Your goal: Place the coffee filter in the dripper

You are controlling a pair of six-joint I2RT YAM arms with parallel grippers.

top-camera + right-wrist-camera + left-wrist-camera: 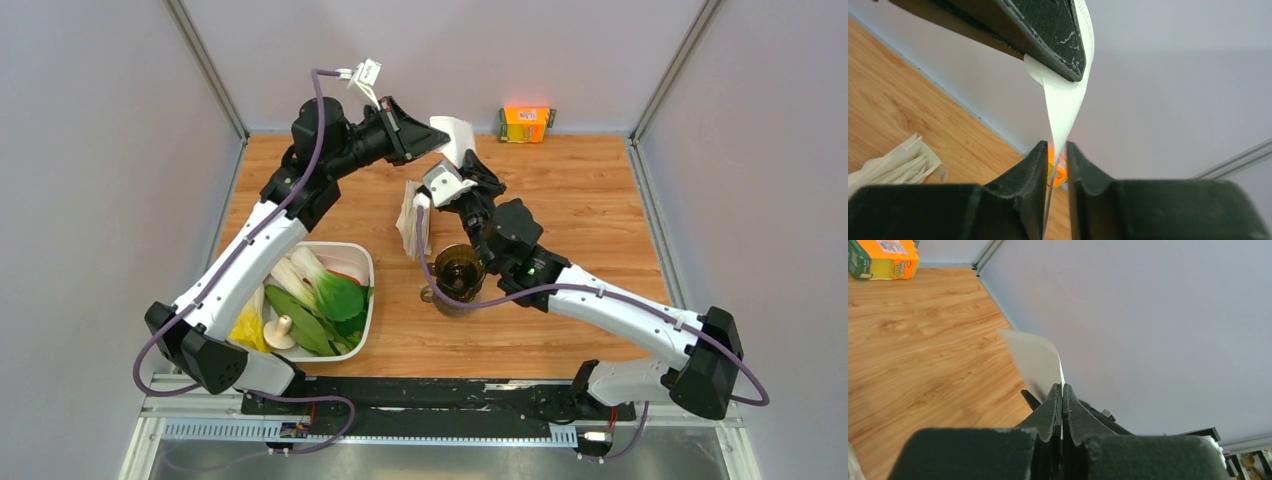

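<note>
The coffee filter [458,135], a thin white paper sheet, hangs in the air over the back of the table. My left gripper [438,137] is shut on its edge; in the left wrist view the filter [1035,362] sticks out past the closed fingertips of that gripper [1062,386]. My right gripper [1054,146] is slightly open, and the filter's lower tip [1063,107] runs loosely down through the gap. One left finger [1043,35] shows above it. The dripper [459,270], a dark brown see-through cup, stands on the table below, beside the right forearm.
A packet of cream paper filters [413,220] stands just behind the dripper. A white bowl [350,250] of vegetables sits at the front left. An orange box [526,124] lies against the back wall. Grey walls close in three sides.
</note>
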